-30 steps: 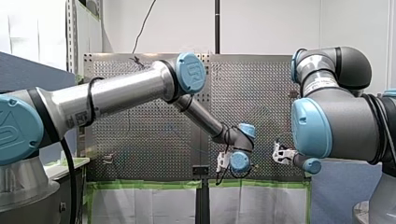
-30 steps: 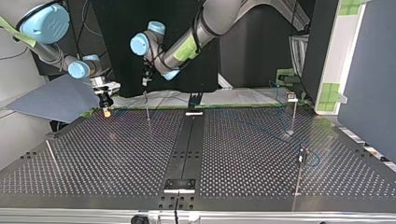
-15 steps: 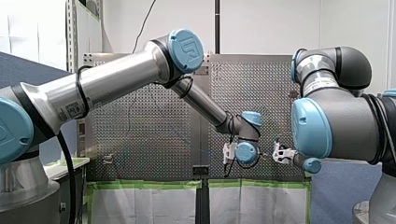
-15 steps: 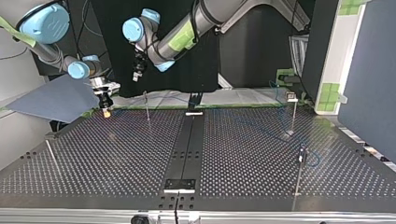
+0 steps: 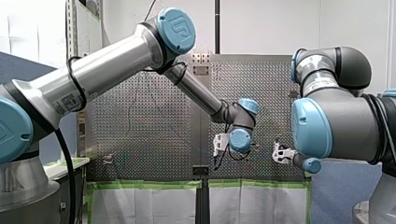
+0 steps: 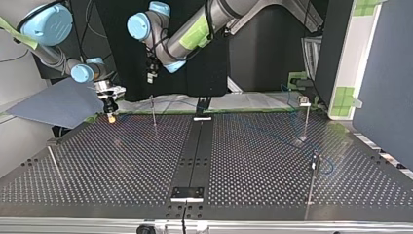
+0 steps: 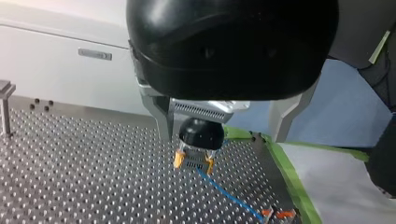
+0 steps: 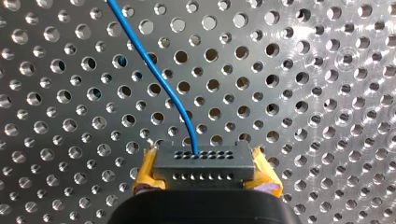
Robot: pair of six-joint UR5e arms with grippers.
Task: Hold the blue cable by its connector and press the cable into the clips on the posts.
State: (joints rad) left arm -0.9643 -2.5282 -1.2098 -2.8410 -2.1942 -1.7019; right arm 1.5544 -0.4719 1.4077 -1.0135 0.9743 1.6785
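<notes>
Your right gripper (image 8: 205,170) clamps the connector (image 8: 203,158) between yellow pads, low in front of the upright panel. The blue cable (image 8: 154,70) trails off it; thin, probably light and limp. Grip the rigid connector only. Your left gripper (image 7: 223,136) hangs spread, empty.

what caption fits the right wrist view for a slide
Right gripper shut on the connector, blue cable running ahead across the upright panel

Bright, even light; glare on perforated panel (image 8: 303,70); top view's background dark.
</notes>
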